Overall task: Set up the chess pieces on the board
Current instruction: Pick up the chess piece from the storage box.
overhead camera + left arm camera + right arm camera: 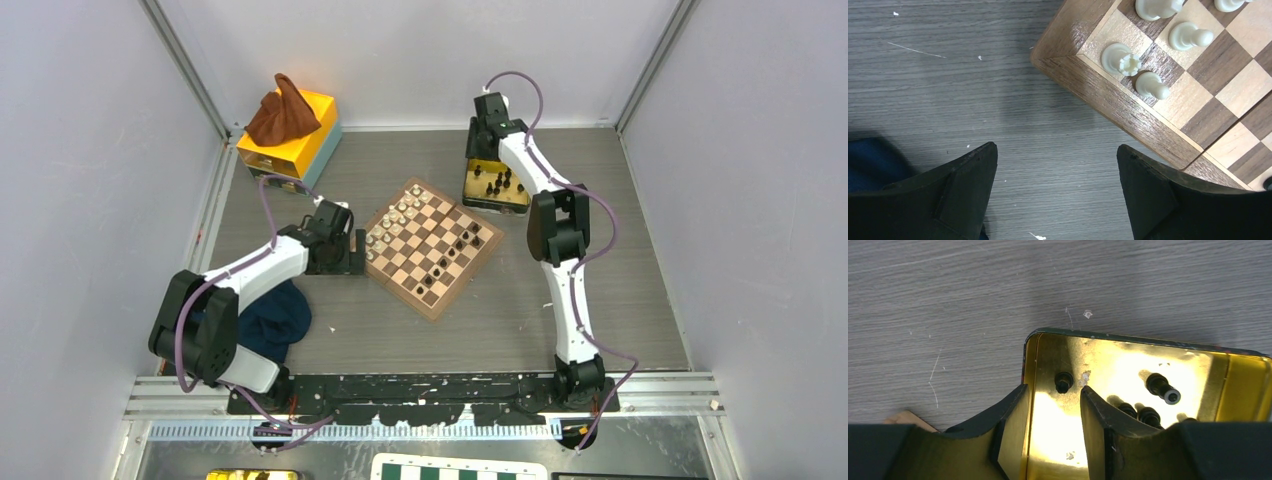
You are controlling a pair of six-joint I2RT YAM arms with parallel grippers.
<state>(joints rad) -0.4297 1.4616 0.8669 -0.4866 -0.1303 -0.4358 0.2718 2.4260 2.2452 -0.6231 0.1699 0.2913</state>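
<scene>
Evidently the step in hand is fetching another piece. The right gripper (1054,390) hangs over the gold tin (1128,337), fingers apart and holding nothing. A tiny black piece (1064,381) sits just beyond their tips, in line with the gap. Next it should reach forward, close on that piece, and carry it to the wooden chessboard (1108,102). The tin's pieces look dark and glossy. The left gripper (1057,150) hovers wide open beside the board's corner.

the right arm (560,230) reaches over a tin (492,205) of chess pieces (497,183) beside the board (432,248).
</scene>
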